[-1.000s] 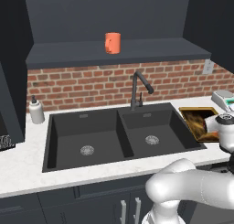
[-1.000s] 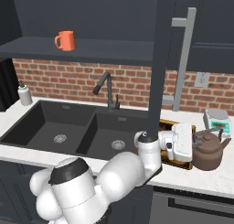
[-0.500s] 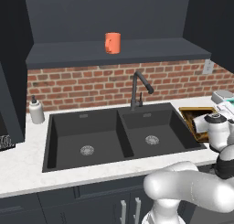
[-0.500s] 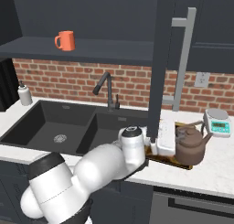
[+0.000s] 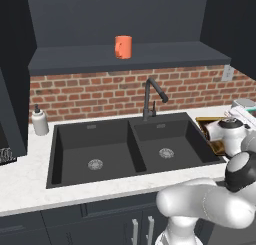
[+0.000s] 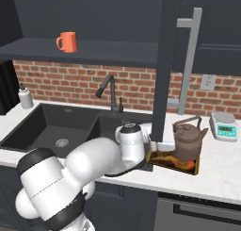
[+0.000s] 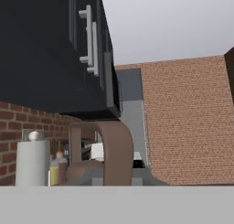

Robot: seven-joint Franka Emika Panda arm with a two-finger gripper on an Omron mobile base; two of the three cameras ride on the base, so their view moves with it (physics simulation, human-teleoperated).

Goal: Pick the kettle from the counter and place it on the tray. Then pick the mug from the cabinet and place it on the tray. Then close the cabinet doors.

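Claw clamped on the kettle (image 6: 187, 141) handle, kettle resting on the tray (image 6: 190, 167) at right; orange mug (image 6: 67, 41) on the cabinet shelf upper left, doors open.

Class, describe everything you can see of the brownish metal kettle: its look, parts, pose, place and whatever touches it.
The squat brownish-grey metal kettle has a rounded body, a lid with a small knob, a spout and a thin arched handle. It stands upright on the flat golden-brown tray with a dark rim, on the white counter right of the black sink. An open cabinet door's edge hides part of the white arm reaching in on the kettle's left, so contact with the hand cannot be confirmed.
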